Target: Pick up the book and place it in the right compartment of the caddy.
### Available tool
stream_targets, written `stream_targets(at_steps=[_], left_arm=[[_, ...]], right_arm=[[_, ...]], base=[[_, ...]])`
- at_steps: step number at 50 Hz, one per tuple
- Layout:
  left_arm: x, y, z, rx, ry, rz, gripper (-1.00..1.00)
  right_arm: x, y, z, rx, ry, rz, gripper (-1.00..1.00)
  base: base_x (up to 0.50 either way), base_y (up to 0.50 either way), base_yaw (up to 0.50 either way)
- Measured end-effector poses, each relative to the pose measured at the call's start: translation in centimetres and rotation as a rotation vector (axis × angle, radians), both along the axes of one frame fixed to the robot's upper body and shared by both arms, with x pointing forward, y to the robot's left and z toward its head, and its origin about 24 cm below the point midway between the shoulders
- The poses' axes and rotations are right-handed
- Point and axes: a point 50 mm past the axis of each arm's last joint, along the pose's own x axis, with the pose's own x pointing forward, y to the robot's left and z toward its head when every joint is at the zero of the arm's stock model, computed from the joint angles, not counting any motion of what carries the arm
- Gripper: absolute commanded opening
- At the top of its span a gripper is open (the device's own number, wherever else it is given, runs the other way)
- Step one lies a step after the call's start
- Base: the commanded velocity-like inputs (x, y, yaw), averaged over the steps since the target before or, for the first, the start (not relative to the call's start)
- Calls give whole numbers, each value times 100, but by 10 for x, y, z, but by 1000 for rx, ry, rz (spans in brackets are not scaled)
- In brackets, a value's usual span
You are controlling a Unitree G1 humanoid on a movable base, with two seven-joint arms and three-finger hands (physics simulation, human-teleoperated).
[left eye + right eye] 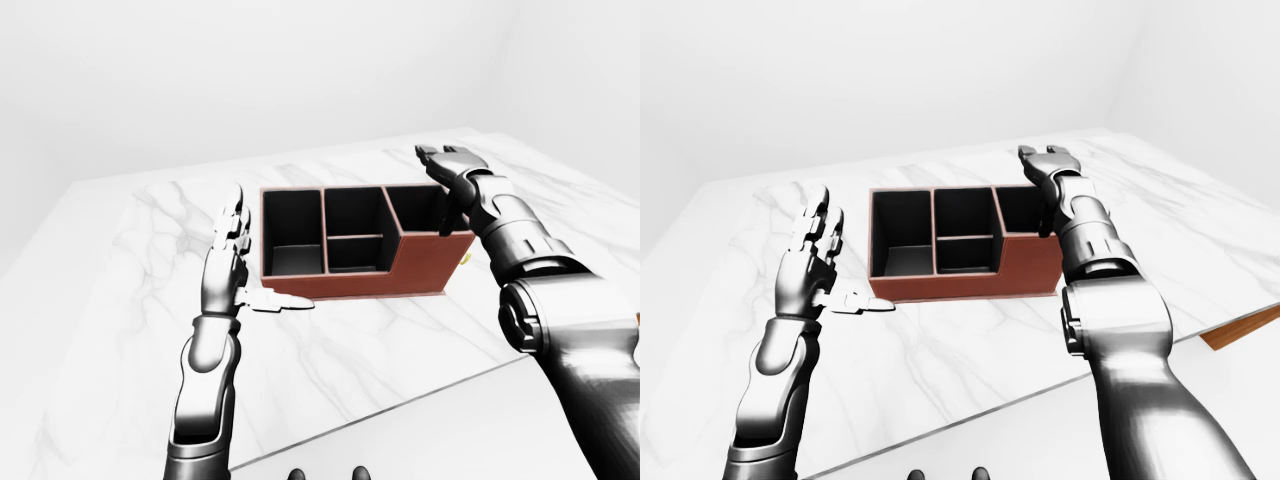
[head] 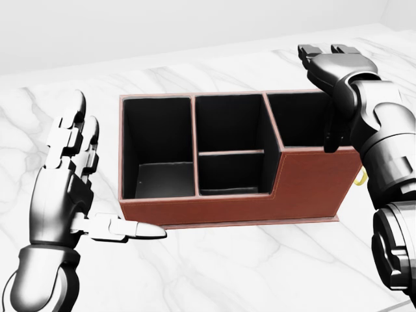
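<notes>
The brown caddy point(image 2: 260, 205) with black insides stands on the marble table point(image 2: 227, 273), in the middle of the head view. Its right compartment point(image 2: 296, 120) shows only black. The dark book does not stand out from that lining, so I cannot make it out. My right hand point(image 2: 325, 97) hovers over the compartment's right end, open. Its fingers point(image 2: 325, 55) spread up and away, and its thumb point(image 2: 331, 136) hangs down by the caddy's wall. It holds nothing. My left hand point(image 2: 107, 172) stands open to the left of the caddy, palm toward it and thumb pointing right, apart from the wall.
A small yellow ring point(image 2: 359, 177) sticks out at the caddy's right end. The other compartments look bare. The table's near edge point(image 1: 400, 410) crosses the bottom of the eye views. A brown board edge point(image 1: 1240, 328) shows at the right.
</notes>
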Motion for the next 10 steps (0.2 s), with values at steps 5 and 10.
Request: stream_targets(at_steps=[5,10], left_arm=[[0,0,0,0,1,-1,100],[0,0,0,0,2,-2,100]], right_arm=[[0,0,0,-1,-2,-1,100],[0,-1,1,-2,-5,-2,100]], base=[[0,0,0],[0,0,0]])
